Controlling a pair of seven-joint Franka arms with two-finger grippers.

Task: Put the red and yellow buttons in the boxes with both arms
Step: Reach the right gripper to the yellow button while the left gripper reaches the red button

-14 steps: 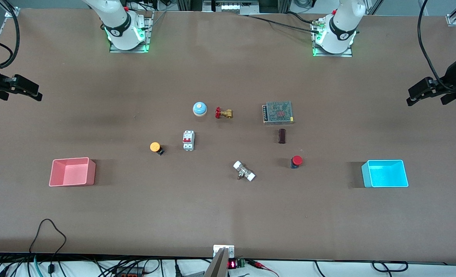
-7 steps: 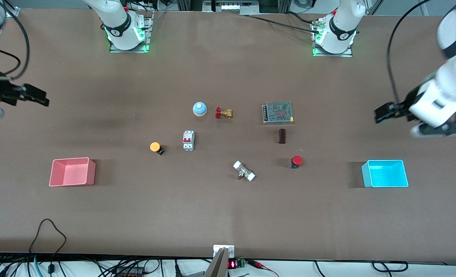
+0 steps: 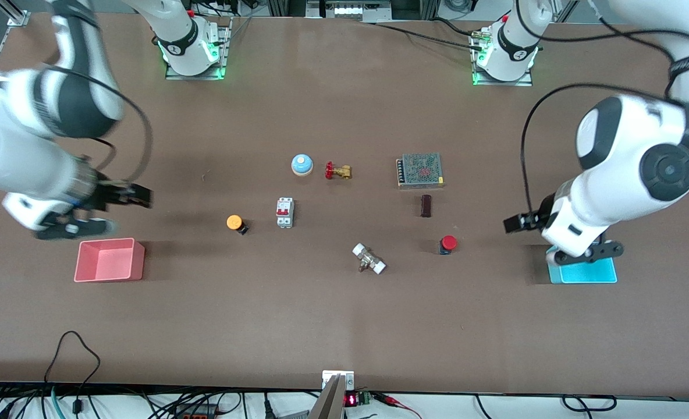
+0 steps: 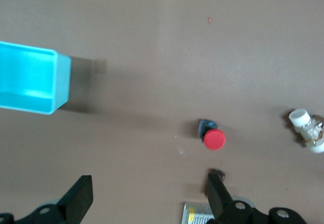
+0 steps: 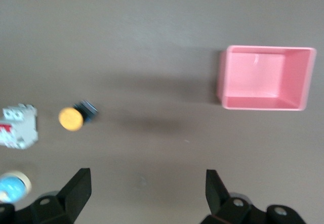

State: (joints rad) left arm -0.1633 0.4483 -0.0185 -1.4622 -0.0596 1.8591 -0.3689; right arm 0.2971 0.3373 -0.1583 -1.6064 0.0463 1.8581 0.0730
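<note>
The yellow button (image 3: pixel 234 222) stands on the table beside a white breaker; it also shows in the right wrist view (image 5: pixel 71 118). The red button (image 3: pixel 448 242) stands toward the left arm's end, also in the left wrist view (image 4: pixel 214 139). The pink box (image 3: pixel 109 260) and the cyan box (image 3: pixel 583 272) are empty; the left arm's hand covers part of the cyan box. My right gripper (image 3: pixel 139 198) is open and empty, over bare table between the pink box (image 5: pixel 266 77) and the yellow button. My left gripper (image 3: pixel 512 223) is open and empty, over bare table between the cyan box (image 4: pixel 28 77) and the red button.
In the middle of the table are a white breaker (image 3: pixel 284 212), a blue dome (image 3: pixel 301 164), a brass valve with a red handle (image 3: pixel 337 171), a metal power supply (image 3: pixel 420 170), a dark brown block (image 3: pixel 426 205) and a white-capped fitting (image 3: pixel 369 259).
Both arms have swung in from the table's ends toward the middle. Each gripper now hangs between its box and its button. Nothing on the table has moved.
</note>
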